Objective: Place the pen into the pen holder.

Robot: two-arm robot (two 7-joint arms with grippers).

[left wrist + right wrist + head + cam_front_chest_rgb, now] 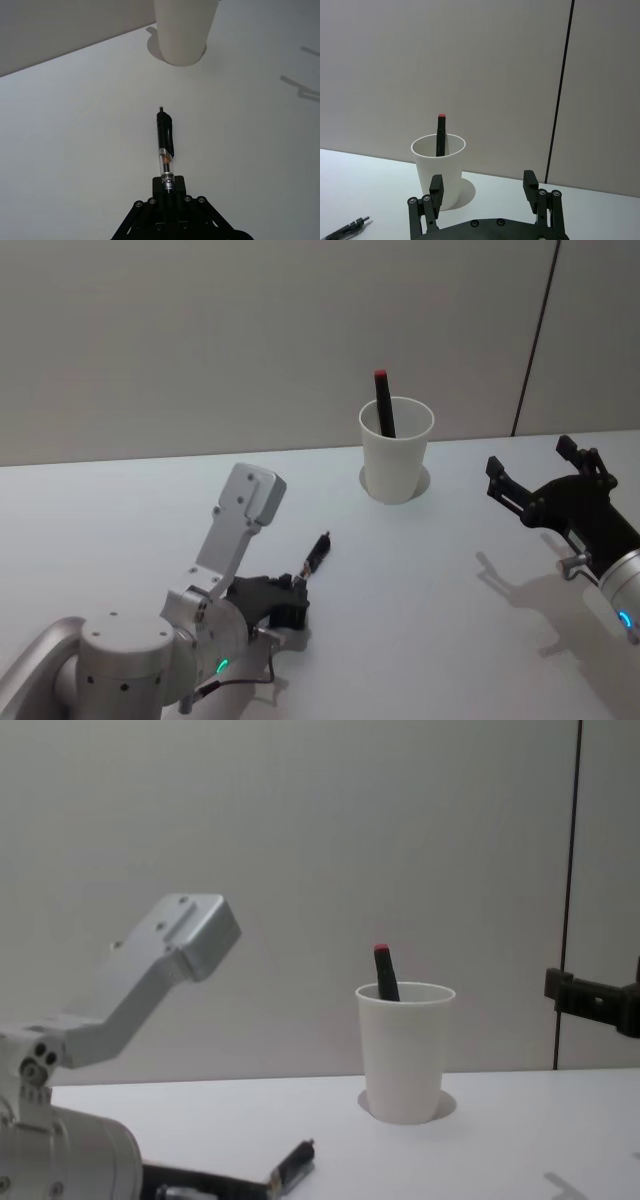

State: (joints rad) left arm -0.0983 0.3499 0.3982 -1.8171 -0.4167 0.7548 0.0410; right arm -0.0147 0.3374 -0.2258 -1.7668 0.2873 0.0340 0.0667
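Two tools are at work: the left tool (168, 187) is clamped on one end of the pen (165, 137), low over the desk (450, 590), so the lift should, I judge, clear the rim and tip the pen near upright before letting go; the pen holder (396, 455) stands well ahead, slightly right, a red-capped marker (384, 400) inside, and the right tool (530, 462) hovers spread open, empty, beyond
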